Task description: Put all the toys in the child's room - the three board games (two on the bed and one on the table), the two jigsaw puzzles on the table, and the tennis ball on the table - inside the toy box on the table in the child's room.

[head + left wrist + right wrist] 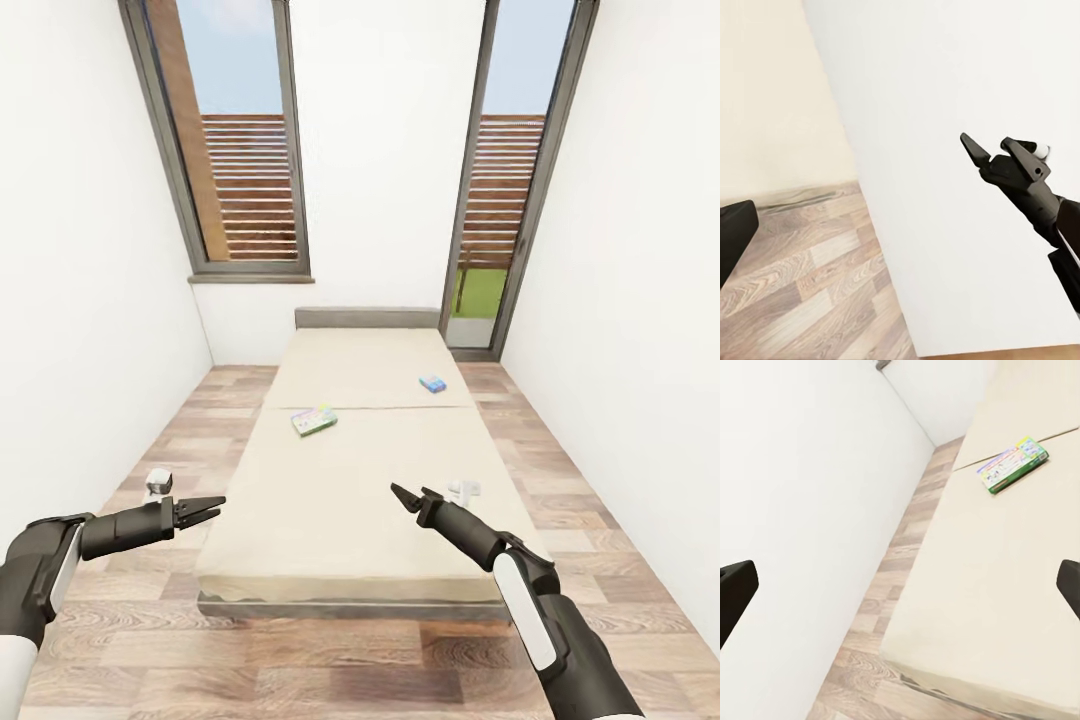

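Both claws are spread and empty. The green-edged board game [314,420] lies on the bed [350,520], ahead of the right claw [412,496] and slightly left; the left claw [203,511] is similarly far.

Head view down over bed [350,470]

Two black robot arms reach forward at low height. The left gripper [212,509] and right gripper [405,496] both hold nothing, jaws parted.
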